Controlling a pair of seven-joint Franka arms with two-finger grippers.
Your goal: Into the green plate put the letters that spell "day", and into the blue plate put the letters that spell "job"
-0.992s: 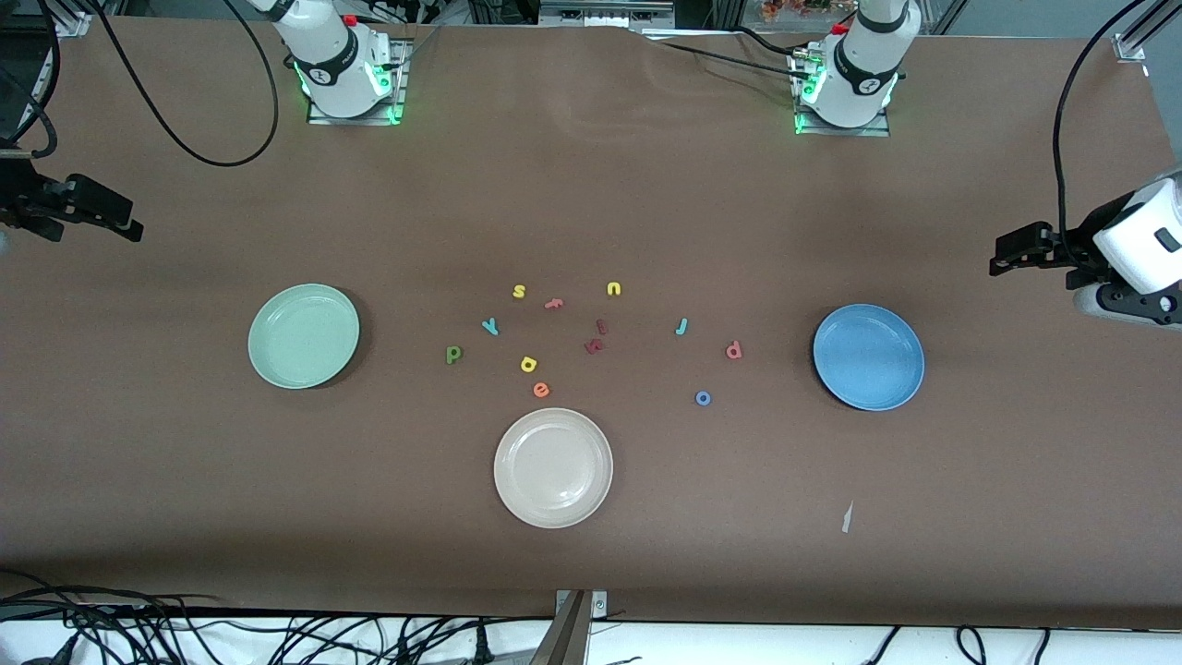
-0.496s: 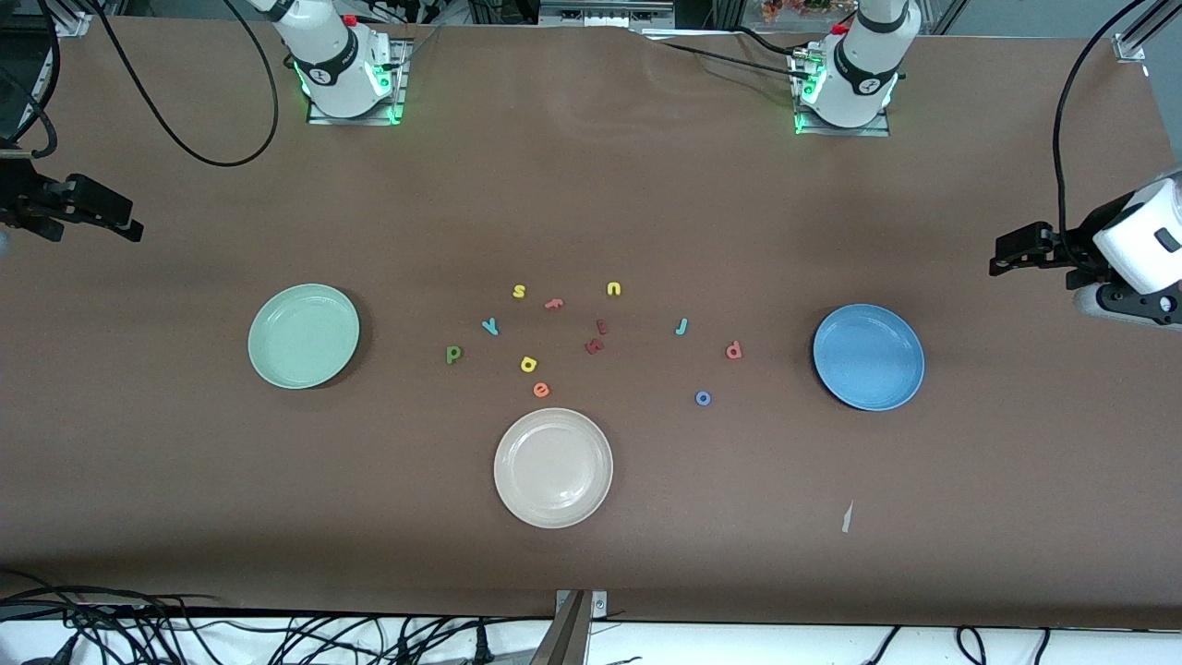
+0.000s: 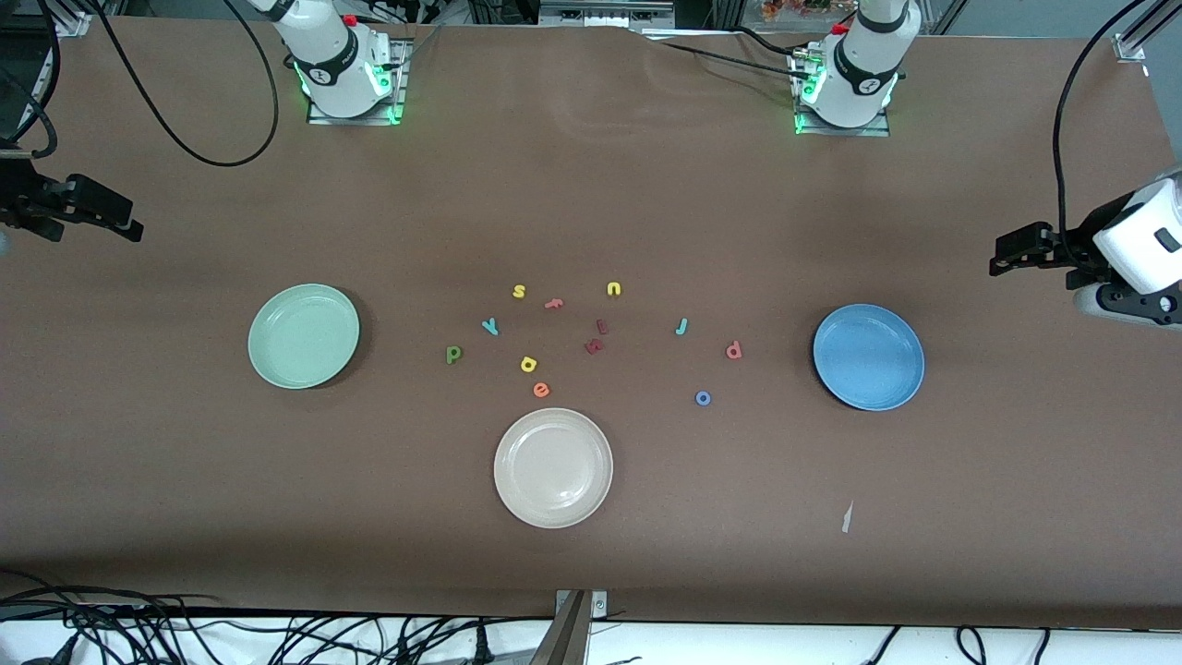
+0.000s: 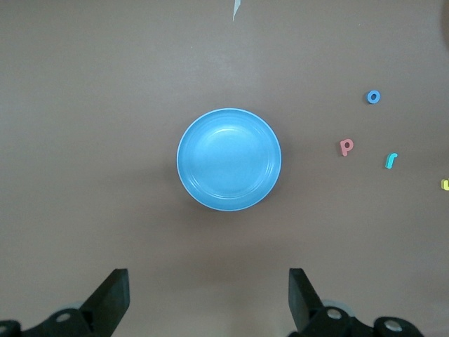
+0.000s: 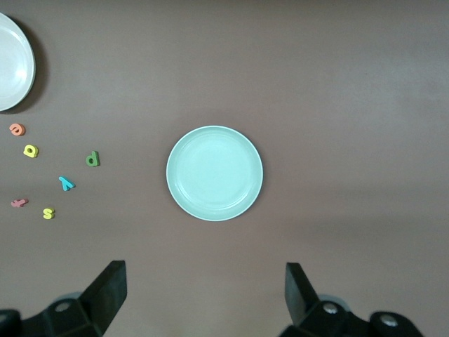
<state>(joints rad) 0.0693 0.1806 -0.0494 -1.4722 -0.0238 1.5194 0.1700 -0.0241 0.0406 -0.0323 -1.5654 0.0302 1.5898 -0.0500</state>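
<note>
I see both arms waiting at the table's ends; left gripper (image 4: 207, 298) and right gripper (image 5: 203, 295) jaws wide, empty; green plate (image 3: 304, 335) and blue plate (image 3: 868, 356) hold nothing; d (image 3: 453, 354), a (image 3: 528, 364), y (image 3: 490, 325), j (image 3: 681, 326), o (image 3: 703, 398), b (image 3: 734, 350) lie between them.

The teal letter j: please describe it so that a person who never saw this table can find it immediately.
Start at the blue plate toward the left arm's end of the table. Between it and the middle cluster lie three letters: a salmon-red b, a blue ring o and the teal j. The j is the farthest from the front camera, a thin hook with no hole.
</note>
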